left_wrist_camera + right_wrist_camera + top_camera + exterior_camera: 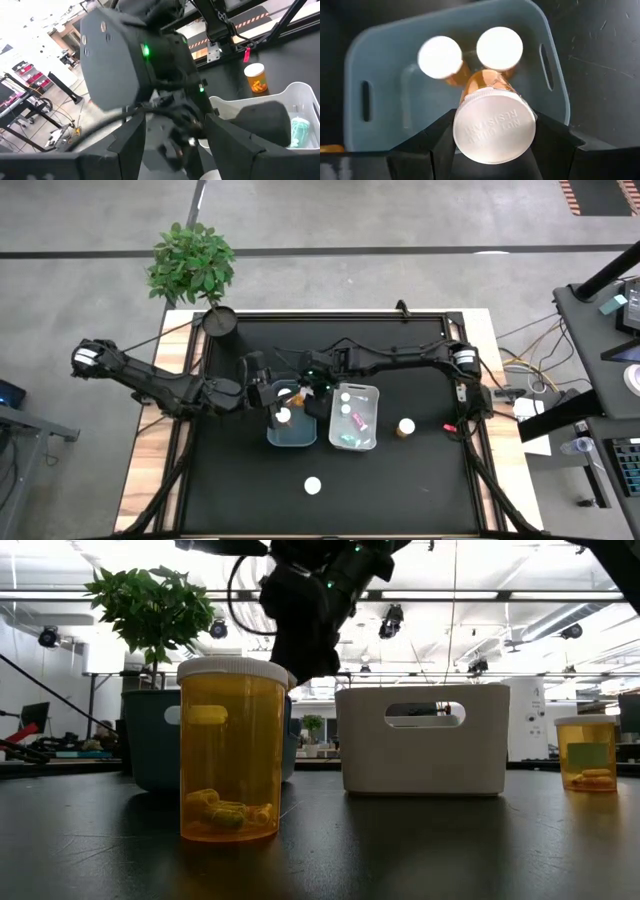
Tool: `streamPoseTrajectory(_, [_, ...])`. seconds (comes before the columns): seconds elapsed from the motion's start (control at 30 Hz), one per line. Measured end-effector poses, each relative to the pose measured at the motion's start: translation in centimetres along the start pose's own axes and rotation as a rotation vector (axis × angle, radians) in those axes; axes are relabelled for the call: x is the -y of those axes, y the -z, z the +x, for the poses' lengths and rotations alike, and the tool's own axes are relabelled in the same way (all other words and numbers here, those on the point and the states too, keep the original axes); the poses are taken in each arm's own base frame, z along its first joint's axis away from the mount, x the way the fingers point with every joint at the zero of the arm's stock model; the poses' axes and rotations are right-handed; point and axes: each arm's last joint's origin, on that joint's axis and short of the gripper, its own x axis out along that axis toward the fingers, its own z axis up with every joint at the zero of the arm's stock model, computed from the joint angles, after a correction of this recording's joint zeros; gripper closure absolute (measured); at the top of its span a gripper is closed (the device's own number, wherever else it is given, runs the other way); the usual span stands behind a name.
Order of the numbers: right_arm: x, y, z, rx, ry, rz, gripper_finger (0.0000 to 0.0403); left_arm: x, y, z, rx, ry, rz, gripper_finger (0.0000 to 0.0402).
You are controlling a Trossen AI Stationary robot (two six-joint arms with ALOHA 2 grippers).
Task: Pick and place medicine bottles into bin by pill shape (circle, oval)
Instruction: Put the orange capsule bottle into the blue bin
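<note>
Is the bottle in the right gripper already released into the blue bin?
No. The right gripper is shut on the bottle, holding it by its cap above the blue bin, where two bottles already stand.

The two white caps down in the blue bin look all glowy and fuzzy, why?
In the right wrist view, light blows out the two caps in the blue bin, erasing their surface detail and softening their edges, while the held bottle in the right gripper sits close and sharp enough to read its lettering. In the low view, the ceiling lights glare too.

a leafy plant (192,262) in a black pot (220,321) at the table's corner.
</note>
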Motion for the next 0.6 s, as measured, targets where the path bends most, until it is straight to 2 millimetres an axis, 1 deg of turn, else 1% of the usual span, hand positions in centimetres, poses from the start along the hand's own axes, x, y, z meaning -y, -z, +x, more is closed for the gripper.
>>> streamPoseTrajectory(0.2, [0.4,0.5,2.5,-0.058,0.048,-0.037,0.0195,0.0,0.0,0.0,-0.001,0.001,0.001,0.0214])
streamPoseTrajectory(0.3, [0.7,0.8,3.1,-0.083,0.105,-0.06,0.0195,0.0,0.0,0.0,-0.001,0.001,0.002,0.0214])
streamPoseTrajectory(0.47, [0.8,0.8,3.2,-0.078,0.116,-0.065,0.0195,0.0,0.0,0.0,-0.002,0.001,0.002,0.0214])
streamPoseTrajectory(0.6, [0.8,0.8,3.2,-0.075,0.117,-0.064,0.0182,0.0,0.0,0.0,-0.002,0.001,0.002,0.0214])
